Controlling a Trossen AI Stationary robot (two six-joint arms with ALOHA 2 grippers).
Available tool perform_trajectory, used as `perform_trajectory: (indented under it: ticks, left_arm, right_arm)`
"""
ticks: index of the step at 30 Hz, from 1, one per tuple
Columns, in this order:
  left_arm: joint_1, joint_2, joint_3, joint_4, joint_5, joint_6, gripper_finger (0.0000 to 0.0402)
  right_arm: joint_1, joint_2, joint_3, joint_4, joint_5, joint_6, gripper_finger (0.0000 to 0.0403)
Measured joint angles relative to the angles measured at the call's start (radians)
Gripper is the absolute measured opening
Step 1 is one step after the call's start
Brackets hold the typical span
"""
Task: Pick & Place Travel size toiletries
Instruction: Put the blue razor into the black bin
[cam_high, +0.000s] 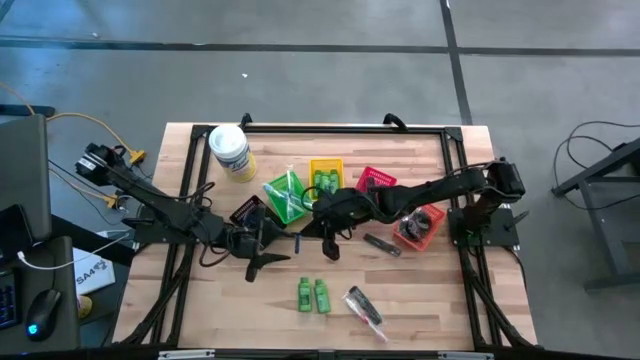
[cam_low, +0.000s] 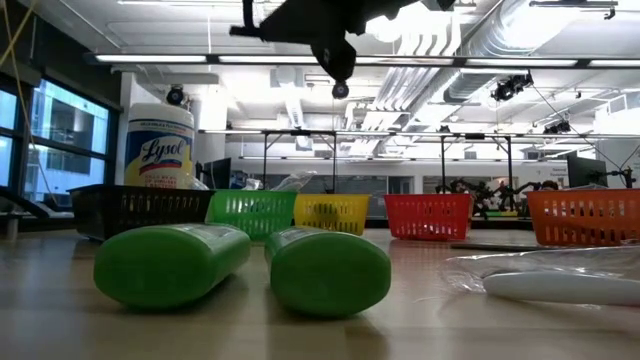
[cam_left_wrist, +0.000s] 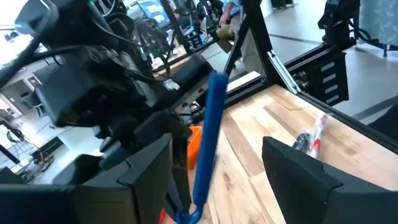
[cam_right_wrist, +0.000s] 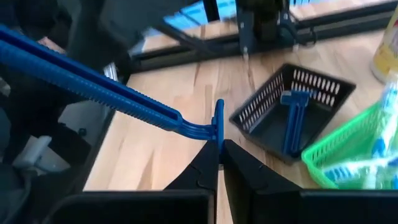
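**Blue razor pinched in the right claw, left claw spread beside it**

Here we see both arms meeting over the middle of the wooden worktop (cam_high: 420, 300). Our right claw (cam_right_wrist: 219, 163) has its two dark fingers pressed together on the head end of a blue-handled razor (cam_right_wrist: 93, 84), whose long handle slants away from the tips. In the left wrist view the same razor (cam_left_wrist: 208, 146) stands between the fingers of our left claw (cam_left_wrist: 214, 168), which are spread wide and apart from the handle on both sides.

A second blue razor (cam_right_wrist: 292, 118) lies inside the black basket (cam_right_wrist: 323, 87). Beside it sits the green basket (cam_high: 285, 195), with slim clear items inside, then a yellow basket (cam_high: 326, 175) with green bottles in it, a red basket (cam_high: 376, 179) and an orange basket (cam_high: 420, 225) along the back of the worktop.

Two bright green mini bottles (cam_high: 312, 295) lie side by side near the front edge, apart from the baskets; in the low view they fill the foreground. A clear wrapped item (cam_high: 364, 308) lies just beside them, and a dark item (cam_high: 382, 244) lies between the orange basket and the bottles.

The white tub (cam_low: 160, 148) at the back left corner reads "Lysol" on its yellow label.
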Motion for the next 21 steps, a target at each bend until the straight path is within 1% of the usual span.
perform_trajectory:
  ticks: [5, 9, 12, 17, 21]
  left_arm:
    - [0.0, 0.0, 0.0, 0.008, 0.0, 0.0, 0.0239]
    - [0.0, 0.0, 0.0, 0.057, -0.001, 0.004, 0.0239]
    - [0.004, 0.0, 0.0, 0.067, -0.002, 0.035, 0.0239]
    - [0.066, 0.02, -0.001, 0.065, -0.001, 0.017, 0.0239]
    - [0.096, 0.019, 0.0, 0.103, 0.005, -0.002, 0.0239]
  right_arm:
    - [-0.015, 0.0, 0.0, 0.068, -0.003, 0.002, 0.0005]
    - [-0.029, 0.0, 0.0, 0.056, 0.0, 0.003, 0.0005]
    - [-0.031, 0.0, 0.0, 0.065, 0.004, 0.003, 0.0005]
    - [-0.03, 0.0, 0.0, 0.082, 0.003, 0.003, 0.0005]
    - [-0.03, 0.0, 0.0, 0.082, 0.004, 0.001, 0.0005]
